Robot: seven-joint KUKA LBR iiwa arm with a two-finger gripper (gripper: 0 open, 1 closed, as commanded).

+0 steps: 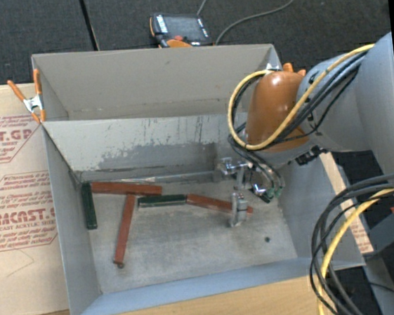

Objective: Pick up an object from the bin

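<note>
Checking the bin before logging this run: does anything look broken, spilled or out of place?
Nothing stands out. Three red-brown sticks and two dark green sticks lie loose on the bin floor, none visibly broken. The claw is at the right end of the rightmost red-brown stick.

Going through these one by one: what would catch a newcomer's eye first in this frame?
The arm's orange wrist cover, looped with yellow cables, looms over the right side of the grey bin. Below it the gripper is down at the right end of a red-brown stick on the floor. Further left lie a dark green stick, two more red-brown sticks and a short dark green bar.
</note>
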